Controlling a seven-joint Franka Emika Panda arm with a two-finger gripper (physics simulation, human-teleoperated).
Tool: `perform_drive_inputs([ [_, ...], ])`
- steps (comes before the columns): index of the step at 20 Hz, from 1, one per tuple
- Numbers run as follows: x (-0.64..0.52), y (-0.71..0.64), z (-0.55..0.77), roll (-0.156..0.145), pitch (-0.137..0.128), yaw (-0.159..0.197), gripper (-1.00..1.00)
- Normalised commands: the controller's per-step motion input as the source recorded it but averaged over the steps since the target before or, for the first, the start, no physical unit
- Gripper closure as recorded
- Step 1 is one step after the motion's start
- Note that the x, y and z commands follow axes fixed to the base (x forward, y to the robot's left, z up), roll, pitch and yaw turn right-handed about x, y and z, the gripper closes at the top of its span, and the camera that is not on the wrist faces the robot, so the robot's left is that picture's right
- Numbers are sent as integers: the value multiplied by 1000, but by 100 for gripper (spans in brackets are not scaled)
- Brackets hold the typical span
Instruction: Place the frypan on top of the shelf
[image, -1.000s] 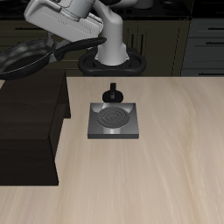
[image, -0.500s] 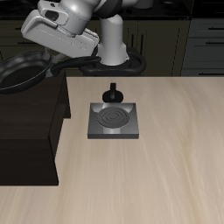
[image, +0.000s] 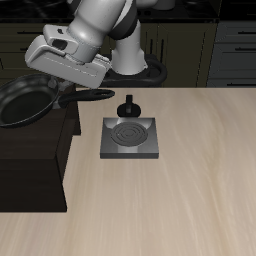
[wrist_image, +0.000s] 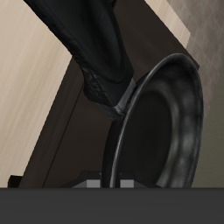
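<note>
Wooden tabletop (image: 180, 190) carries the burner plate (image: 131, 137). My gripper (image: 72, 92) is clamped on the frypan (image: 27, 103) rim, pan over the shelf (image: 30, 160) top.

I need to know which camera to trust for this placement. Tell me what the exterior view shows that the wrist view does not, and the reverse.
Only the exterior view shows the burner plate with its knob and the cabinets behind.

Only the wrist view shows, close up, where the handle joins the pan's rim, and the pan's inside.

Both show the frypan over the dark shelf. Neither settles whether the pan touches the shelf top yet.
</note>
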Motion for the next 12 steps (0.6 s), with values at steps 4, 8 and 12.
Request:
perform_drive_inputs([
  [4, 84, -158, -408, -45, 94, 15, 100],
  [8, 66, -113, -380, -35, 57, 22, 100],
  [12, 4, -28, -307, 20, 41, -21, 100],
])
